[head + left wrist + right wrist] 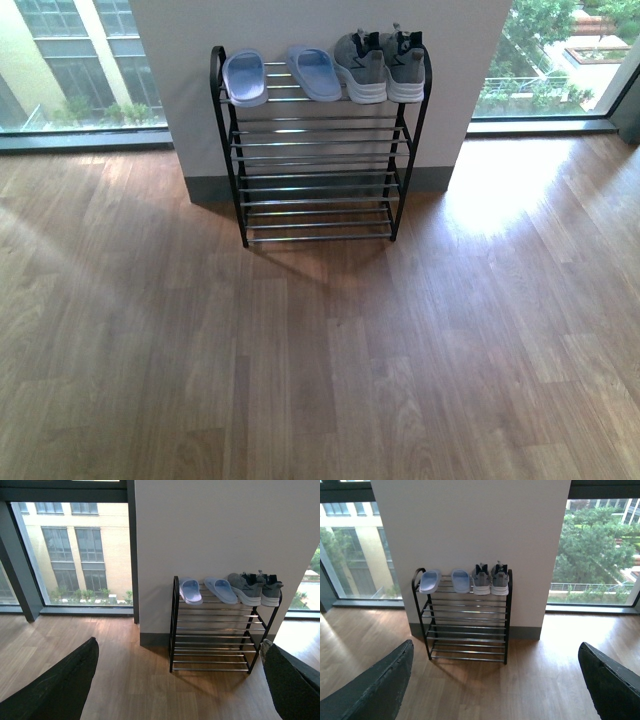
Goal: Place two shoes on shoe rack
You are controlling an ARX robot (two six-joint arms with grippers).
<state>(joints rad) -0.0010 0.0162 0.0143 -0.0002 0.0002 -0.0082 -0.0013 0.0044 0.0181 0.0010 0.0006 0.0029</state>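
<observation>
Four shoes sit in a row on the rack's (318, 165) top tier: two blue slides (281, 75) on the left, two grey sneakers (382, 65) side by side on the right. The rack stands against a white wall on wood floor. Both wrist views show each gripper's fingers (55, 685) (612, 682) spread wide, holding nothing.

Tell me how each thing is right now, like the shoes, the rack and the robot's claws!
Grey sneakers: side by side on the rack's top shelf, toes forward.
Blue slides: on the top shelf, beside the sneakers.
Shoe rack: upright against the wall, lower shelves bare.
Left claw: open, holding nothing.
Right claw: open, holding nothing.
</observation>
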